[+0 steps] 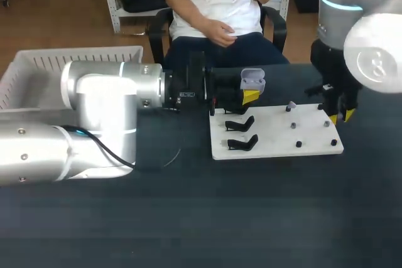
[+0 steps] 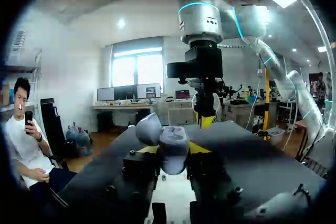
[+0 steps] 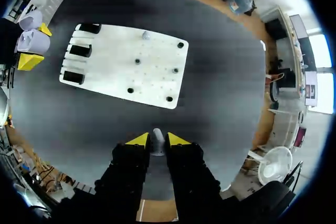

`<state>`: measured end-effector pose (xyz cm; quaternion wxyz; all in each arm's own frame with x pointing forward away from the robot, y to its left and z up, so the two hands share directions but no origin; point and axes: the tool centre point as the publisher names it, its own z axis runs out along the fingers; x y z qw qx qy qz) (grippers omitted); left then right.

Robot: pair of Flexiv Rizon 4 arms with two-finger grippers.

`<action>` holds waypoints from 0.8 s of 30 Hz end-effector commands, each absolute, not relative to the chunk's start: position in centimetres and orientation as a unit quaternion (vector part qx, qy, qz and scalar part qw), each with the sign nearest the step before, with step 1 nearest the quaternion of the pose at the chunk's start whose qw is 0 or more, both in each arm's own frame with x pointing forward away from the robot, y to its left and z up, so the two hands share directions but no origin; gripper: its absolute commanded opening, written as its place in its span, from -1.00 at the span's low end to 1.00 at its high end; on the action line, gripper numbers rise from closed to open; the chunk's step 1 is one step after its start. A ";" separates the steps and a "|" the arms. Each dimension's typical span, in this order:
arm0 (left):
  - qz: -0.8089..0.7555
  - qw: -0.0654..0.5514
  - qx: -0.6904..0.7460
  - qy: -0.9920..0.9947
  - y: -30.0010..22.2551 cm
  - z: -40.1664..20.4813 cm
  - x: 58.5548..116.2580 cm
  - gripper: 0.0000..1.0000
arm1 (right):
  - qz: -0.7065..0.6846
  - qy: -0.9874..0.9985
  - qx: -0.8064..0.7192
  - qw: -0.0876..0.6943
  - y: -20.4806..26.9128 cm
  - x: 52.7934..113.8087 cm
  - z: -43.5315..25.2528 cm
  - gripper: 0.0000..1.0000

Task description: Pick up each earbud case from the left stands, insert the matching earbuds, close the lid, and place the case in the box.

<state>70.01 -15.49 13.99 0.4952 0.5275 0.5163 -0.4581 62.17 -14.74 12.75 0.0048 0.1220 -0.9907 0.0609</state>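
Observation:
A pale lavender earbud case (image 1: 252,81) with its lid open is held above the left edge of the white board (image 1: 276,149); my left gripper (image 1: 250,96) is shut on it. In the left wrist view the case (image 2: 173,148) sits between the yellow tips, its lid (image 2: 148,128) tipped back. My right gripper (image 1: 341,116) hangs over the board's far right edge. In the right wrist view it (image 3: 158,141) is shut on a small grey earbud (image 3: 158,136). Another earbud (image 1: 290,106) stands on a peg at the board's back.
Three empty black stands (image 1: 240,123) (image 1: 242,143) sit on the board's left side, and several small dark pegs (image 1: 299,144) dot its right half. A white basket (image 1: 38,67) stands at the table's far left. The table is dark.

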 end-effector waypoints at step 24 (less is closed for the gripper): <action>-0.458 0.497 0.527 0.516 -15.5 13.9 70.0 -1.00 | 0.042 -0.978 -0.204 0.007 -12.5 62.9 13.3 -1.00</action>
